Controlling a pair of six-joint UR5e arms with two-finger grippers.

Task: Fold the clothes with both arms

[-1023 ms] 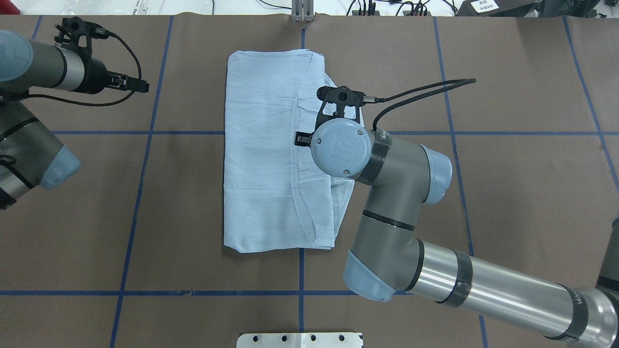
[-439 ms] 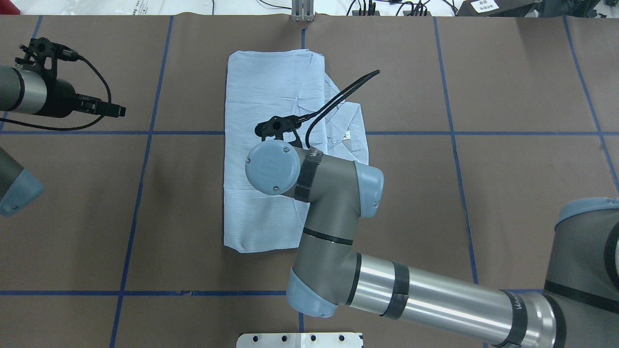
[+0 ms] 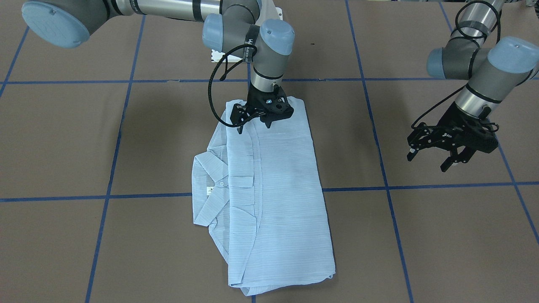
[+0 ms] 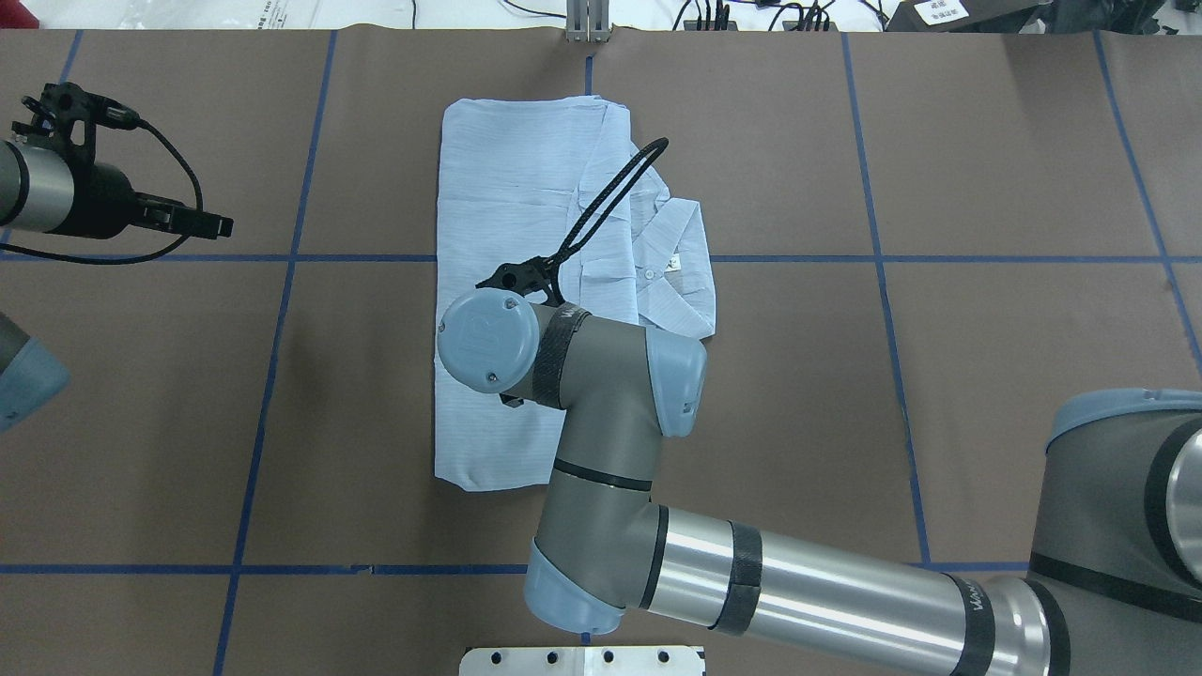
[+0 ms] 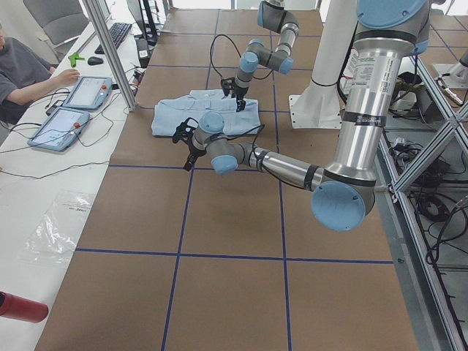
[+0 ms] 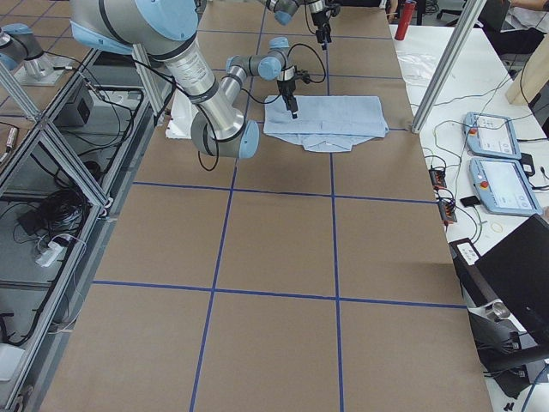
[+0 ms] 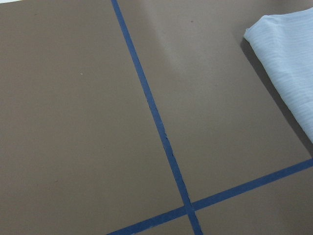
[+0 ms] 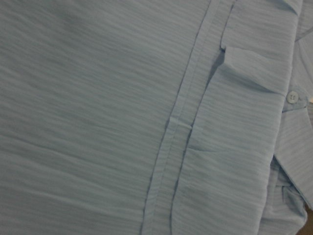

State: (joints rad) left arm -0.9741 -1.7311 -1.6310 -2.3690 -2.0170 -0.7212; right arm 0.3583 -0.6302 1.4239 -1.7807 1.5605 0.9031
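Note:
The pale-blue shirt [image 3: 278, 198] lies flat on the brown table, folded into a long rectangle [image 4: 507, 188], with its collar [image 3: 206, 198] sticking out at one side. My right gripper [image 3: 268, 122] hangs just over the shirt's end nearest the robot base. It is open. Its wrist view shows only the placket, pocket edge and a button [image 8: 292, 96]. My left gripper [image 3: 454, 162] is open and empty above bare table, well off to the shirt's side. Only a shirt corner [image 7: 288, 44] reaches into its wrist view.
Blue tape lines [image 4: 282, 282] grid the brown table. A white base plate [image 4: 582, 660] sits at the robot's edge. A person [image 5: 22, 73] sits at a side desk with two tablets [image 5: 88, 91]. A red bottle [image 5: 18, 307] lies near there.
My right arm swung from the shirt's middle toward its near end, uncovering the collar. The left arm drew back away from the shirt. The shirt itself has not moved.

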